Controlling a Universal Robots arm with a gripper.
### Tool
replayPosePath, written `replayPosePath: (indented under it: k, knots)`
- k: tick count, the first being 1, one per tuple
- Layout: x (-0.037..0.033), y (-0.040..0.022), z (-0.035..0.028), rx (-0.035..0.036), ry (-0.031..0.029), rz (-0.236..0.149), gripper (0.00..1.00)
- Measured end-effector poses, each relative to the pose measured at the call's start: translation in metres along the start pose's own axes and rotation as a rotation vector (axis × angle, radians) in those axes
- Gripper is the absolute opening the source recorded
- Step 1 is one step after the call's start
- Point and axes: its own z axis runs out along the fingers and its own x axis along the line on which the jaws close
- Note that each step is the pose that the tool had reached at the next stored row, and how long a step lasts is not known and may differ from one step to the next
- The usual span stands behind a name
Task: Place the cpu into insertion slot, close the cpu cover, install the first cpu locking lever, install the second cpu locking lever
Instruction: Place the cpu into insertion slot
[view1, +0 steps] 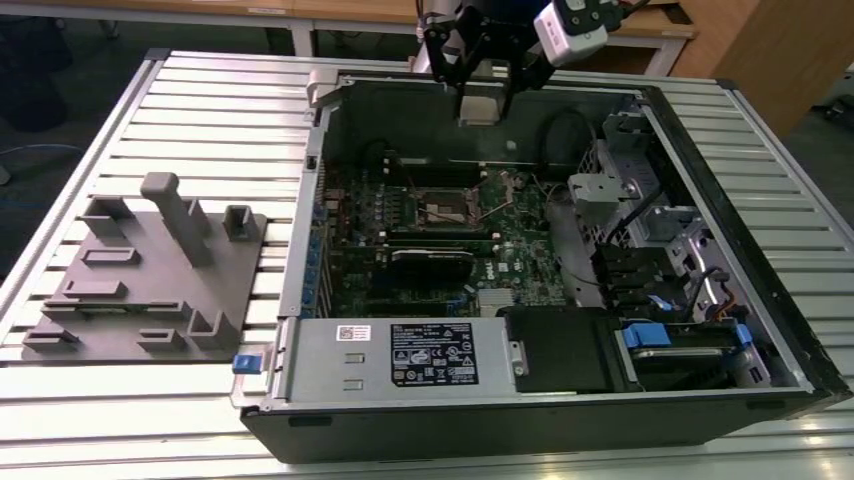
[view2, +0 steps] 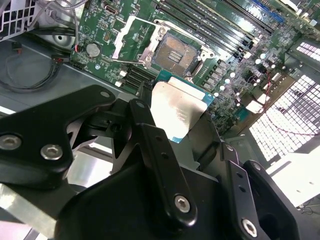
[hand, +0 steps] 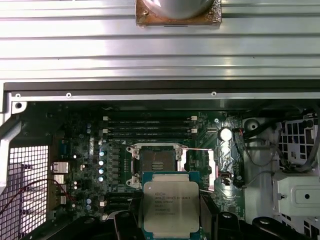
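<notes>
Claw (view1: 481, 95) clamped on cpu (hand: 171, 207) by its edges, prob. to spare the contacts. It hangs well above insertion slot (hand: 154, 164). The cpu cover (view2: 122, 40) is flipped open, socket exposed.

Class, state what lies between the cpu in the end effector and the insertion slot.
Nothing. In the first wrist view the cpu is held off the open insertion slot, and no object sits between them.
</notes>
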Motion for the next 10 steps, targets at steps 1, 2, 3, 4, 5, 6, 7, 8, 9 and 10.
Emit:
replayPosePath:
  k: [1,2,3,4,5,6,7,8,9,10]
  knots:
    - [0.0000,0.0000,0.0002,0.0000,0.0000,0.000,0.54]
    - [0.0000,0.0000,0.0003,0.0000,0.0000,0.000,0.54]
    - [0.0000,0.0000,0.0004,0.0000,0.0000,0.000,0.54]
    - [0.0000,0.0000,0.0007,-0.0003,-0.0002,0.000,0.54]
    - [0.0000,0.0000,0.0009,-0.0002,-0.0001,0.000,0.54]
    - [0.0000,-0.0001,0.0009,-0.0001,-0.0001,0.000,0.54]
    - [0.0000,-0.0001,0.0009,0.0000,0.0000,0.000,0.54]
    - [0.0000,-0.0001,0.0010,0.0001,0.0000,0.000,0.54]
    - [0.0000,-0.0001,0.0010,0.0000,0.0000,0.000,0.54]
    - [0.0000,-0.0001,0.0010,0.0000,0.0000,0.000,0.54]
